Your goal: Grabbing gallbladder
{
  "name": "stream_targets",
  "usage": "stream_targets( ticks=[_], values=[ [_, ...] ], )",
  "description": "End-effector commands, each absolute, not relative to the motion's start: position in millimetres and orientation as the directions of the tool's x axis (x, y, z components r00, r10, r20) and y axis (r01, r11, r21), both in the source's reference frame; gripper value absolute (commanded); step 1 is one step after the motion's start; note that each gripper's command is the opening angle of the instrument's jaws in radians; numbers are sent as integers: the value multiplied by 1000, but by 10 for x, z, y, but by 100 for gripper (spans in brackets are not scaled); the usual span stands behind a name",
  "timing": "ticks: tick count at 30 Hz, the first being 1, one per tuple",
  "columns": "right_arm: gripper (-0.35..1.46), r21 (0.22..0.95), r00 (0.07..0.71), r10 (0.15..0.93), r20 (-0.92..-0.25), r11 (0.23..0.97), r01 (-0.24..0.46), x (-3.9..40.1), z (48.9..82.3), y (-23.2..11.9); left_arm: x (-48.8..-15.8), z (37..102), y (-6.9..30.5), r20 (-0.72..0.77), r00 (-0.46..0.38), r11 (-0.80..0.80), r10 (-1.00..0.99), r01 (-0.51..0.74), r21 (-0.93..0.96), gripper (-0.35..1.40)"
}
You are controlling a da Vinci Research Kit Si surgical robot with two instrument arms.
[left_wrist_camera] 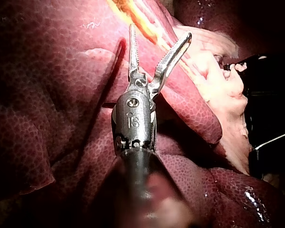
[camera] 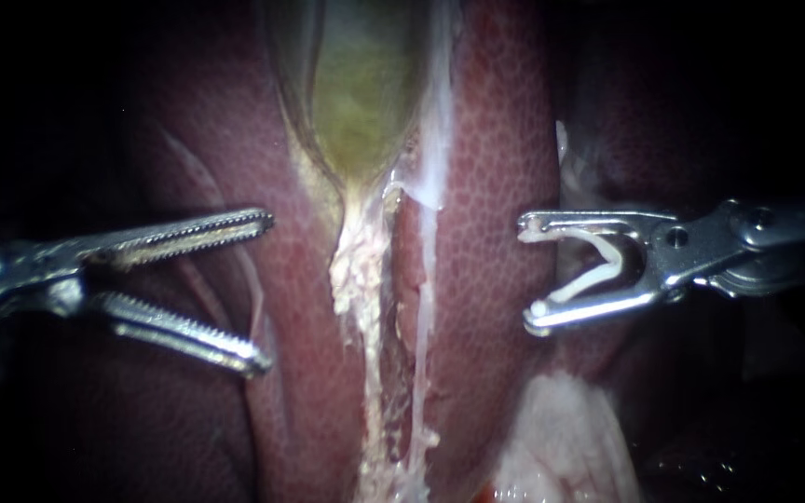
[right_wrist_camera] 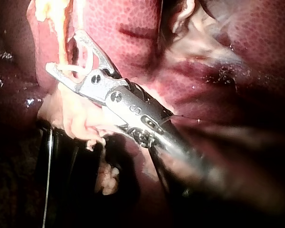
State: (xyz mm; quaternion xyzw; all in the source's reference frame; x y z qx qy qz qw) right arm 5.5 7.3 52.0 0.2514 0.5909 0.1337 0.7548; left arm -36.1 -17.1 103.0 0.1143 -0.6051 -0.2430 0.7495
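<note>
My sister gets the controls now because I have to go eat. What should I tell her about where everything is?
Left instrument: jaws open and empty, over the liver, to one side of the gallbladder.
Right instrument: jaws wide apart, holding a white clip between them, on the other side.
Gallbladder: greenish, in the liver's groove, beyond both tips, touched by neither.
Done: nothing grabbed yet.
Left: grab the gallbladder.
</note>
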Motion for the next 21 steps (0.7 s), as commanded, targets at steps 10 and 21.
stream_targets(
  ticks=[10,21],
  values=[
    [60,538,266,499,-825,838,95,56,520,73,-372,1045,-166,853,150,857,-500,227,463,79],
    [60,538,266,499,-825,838,95,56,520,73,-405,1076,-170,840,141,843,-524,228,488,79]
  ],
)
